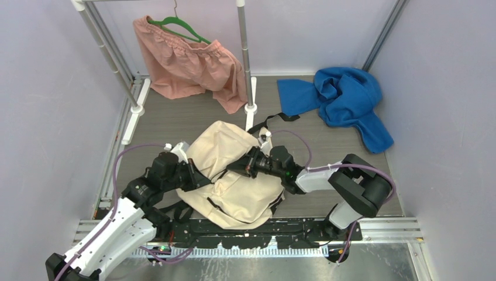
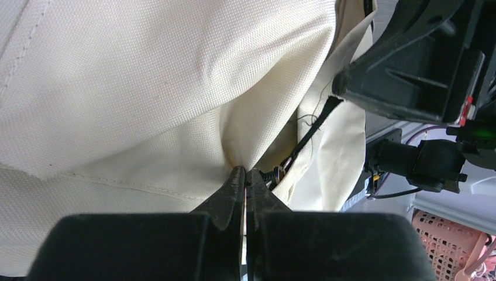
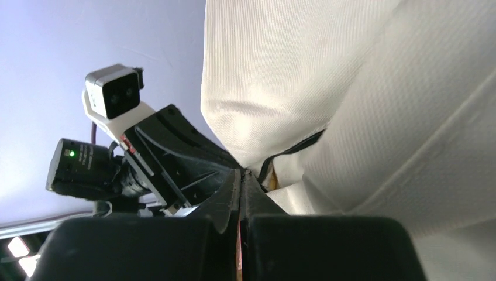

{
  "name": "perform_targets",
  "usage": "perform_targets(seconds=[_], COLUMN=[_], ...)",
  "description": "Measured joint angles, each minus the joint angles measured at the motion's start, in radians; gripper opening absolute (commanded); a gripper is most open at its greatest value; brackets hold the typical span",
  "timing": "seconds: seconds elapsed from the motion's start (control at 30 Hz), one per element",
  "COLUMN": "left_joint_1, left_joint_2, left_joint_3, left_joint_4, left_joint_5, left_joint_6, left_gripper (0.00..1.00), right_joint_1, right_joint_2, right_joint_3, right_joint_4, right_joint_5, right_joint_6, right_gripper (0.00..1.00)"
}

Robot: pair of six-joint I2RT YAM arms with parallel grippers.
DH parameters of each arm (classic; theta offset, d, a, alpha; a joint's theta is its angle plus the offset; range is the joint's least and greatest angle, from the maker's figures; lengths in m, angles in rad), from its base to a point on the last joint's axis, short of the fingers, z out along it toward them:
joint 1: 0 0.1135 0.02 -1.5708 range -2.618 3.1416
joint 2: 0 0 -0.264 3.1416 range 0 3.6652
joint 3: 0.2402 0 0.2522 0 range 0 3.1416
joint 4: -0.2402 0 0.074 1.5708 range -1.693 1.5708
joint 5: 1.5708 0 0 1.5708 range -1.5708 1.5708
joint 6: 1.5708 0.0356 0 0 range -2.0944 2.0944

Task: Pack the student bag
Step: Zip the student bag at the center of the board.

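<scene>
Mid-table (image 1: 175,120), between the two arms: student bag (image 1: 225,149), cream-beige, crumpled into soft folds, slumped flat on the grey surface. Off its far edge, a black strap (image 1: 275,120) trailing toward the foot of the rack post (image 1: 245,64).

Left gripper (image 1: 205,177) reaching in from the near left, low over the bag's left side. Fingers pressed together, tips sunk in a pucker of the cream fabric, pinching the cloth just beside a black zipper line (image 2: 310,132). In the left wrist view, cream weave filling most of the frame, with the other arm's black housing at the upper right.

Right gripper (image 1: 237,166) coming in from the right, over the bag's middle. Fingers likewise closed tight, holding the zipper's black pull tab. Both pairs of tips facing each other near the bag's centre, close but not touching, a short stretch of fabric between.

Far left: pink garment (image 1: 187,64) draped on a green hanger (image 1: 181,24), hung from the rack. Far right, well apart from the bag: blue fleece cloth (image 1: 345,102), heaped on the table near the wall.
</scene>
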Motion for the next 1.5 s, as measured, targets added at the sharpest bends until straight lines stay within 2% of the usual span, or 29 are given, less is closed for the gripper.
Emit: perform_targets(seconds=[0.13, 0.2, 0.27, 0.37, 0.47, 0.63, 0.83, 1.13, 1.4, 1.5], left_joint_1=[0.000, 0.000, 0.000, 0.000, 0.000, 0.000, -0.006, -0.031, -0.040, -0.043], left_joint_2=[-0.013, -0.020, -0.023, -0.023, -0.023, -0.019, 0.000, 0.266, 0.402, 0.425], left_joint_3=[0.008, 0.014, 0.021, 0.035, 0.050, 0.070, 0.143, 0.215, 0.243, 0.243], left_joint_4=[-0.013, -0.018, -0.033, -0.091, -0.122, -0.146, -0.161, -0.012, 0.079, 0.112], left_joint_5=[0.001, 0.002, 0.007, 0.029, 0.053, 0.079, 0.042, 0.092, 0.113, 0.128], left_joint_6=[0.001, 0.002, 0.012, 0.027, 0.033, 0.046, 0.110, 0.217, 0.260, 0.254], left_gripper=[0.00, 0.18, 0.31, 0.46, 0.54, 0.55, 0.51, 0.49, 0.43, 0.38], right_joint_1=[-0.035, -0.040, -0.043, -0.062, -0.066, -0.066, -0.066, -0.066, -0.067, -0.068], right_joint_2=[-0.015, -0.015, -0.015, -0.015, -0.019, -0.051, -0.074, -0.102, -0.103, -0.103], right_joint_3=[0.015, 0.023, 0.031, 0.040, 0.045, 0.048, 0.055, 0.098, 0.105, 0.108], right_joint_4=[-0.063, -0.083, -0.093, -0.095, -0.120, -0.174, -0.209, -0.268, -0.269, -0.269], right_joint_5=[-0.008, -0.014, -0.015, -0.013, -0.013, -0.012, -0.010, -0.011, -0.014, -0.014], right_joint_6=[-0.044, -0.056, -0.064, -0.073, -0.095, -0.130, -0.153, -0.198, -0.204, -0.204], right_gripper=[0.01, 0.01, 0.01, 0.01, 0.01, 0.01, 0.01, 0.01, 0.01, 0.01])
